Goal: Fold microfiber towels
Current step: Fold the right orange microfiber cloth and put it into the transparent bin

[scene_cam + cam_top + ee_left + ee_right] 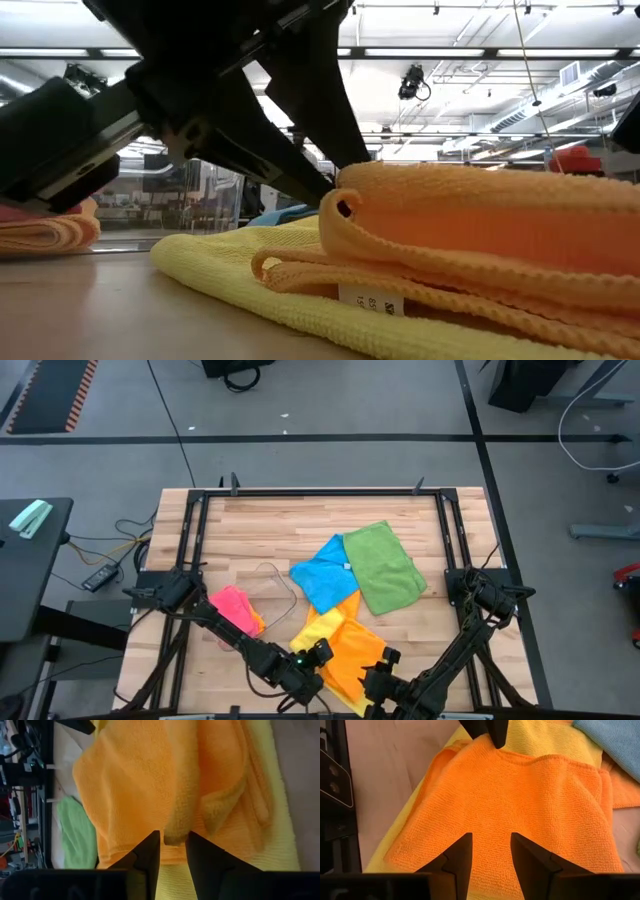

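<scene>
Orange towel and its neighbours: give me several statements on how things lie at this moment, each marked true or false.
1. The orange towel lies on top of the yellow towel. True.
2. The green towel is stacked on the pink towel. False: they lie apart, the green one beside the blue towel.
3. The left gripper has a fold of the orange towel's edge between its fingers. True.
4. The right gripper is lifting the blue towel. False: it stands open over the orange towel.
5. A white label shows at the yellow towel's edge in the low view. True.
</scene>
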Available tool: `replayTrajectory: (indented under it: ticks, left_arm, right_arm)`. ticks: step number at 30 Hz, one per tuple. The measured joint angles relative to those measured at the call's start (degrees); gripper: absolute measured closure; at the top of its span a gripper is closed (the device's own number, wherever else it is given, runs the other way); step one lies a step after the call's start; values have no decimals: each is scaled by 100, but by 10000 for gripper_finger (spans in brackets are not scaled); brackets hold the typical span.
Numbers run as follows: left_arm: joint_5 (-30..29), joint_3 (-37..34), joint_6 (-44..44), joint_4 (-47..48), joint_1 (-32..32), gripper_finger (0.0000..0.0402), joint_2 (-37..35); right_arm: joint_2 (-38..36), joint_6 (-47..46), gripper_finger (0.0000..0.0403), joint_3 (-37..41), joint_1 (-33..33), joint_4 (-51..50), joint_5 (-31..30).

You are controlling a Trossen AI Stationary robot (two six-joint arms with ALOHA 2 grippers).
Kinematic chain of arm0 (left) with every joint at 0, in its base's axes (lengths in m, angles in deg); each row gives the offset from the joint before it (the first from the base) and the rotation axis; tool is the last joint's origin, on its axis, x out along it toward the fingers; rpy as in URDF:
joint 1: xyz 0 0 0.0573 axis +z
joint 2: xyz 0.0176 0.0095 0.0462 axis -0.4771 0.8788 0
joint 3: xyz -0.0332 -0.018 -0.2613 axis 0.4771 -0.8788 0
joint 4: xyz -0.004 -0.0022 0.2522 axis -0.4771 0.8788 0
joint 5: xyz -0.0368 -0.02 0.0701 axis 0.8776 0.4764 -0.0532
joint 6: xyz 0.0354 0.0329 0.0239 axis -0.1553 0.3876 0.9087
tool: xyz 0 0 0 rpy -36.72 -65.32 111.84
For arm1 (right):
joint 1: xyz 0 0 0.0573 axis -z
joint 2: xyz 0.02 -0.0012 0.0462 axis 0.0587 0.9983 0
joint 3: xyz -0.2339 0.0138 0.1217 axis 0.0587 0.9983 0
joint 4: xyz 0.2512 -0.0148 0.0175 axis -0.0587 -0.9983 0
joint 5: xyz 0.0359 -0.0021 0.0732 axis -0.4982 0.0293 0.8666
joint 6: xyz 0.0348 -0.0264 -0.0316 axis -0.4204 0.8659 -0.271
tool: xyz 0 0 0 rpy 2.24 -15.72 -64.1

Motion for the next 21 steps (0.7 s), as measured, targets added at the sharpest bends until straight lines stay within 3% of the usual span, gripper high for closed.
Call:
replayTrajectory:
  ticks: [21]
  left_arm:
    - [305, 0, 24, -482, -66, 305, 9]
  right_arm:
    - [0, 13, 261, 0, 0, 4, -14]
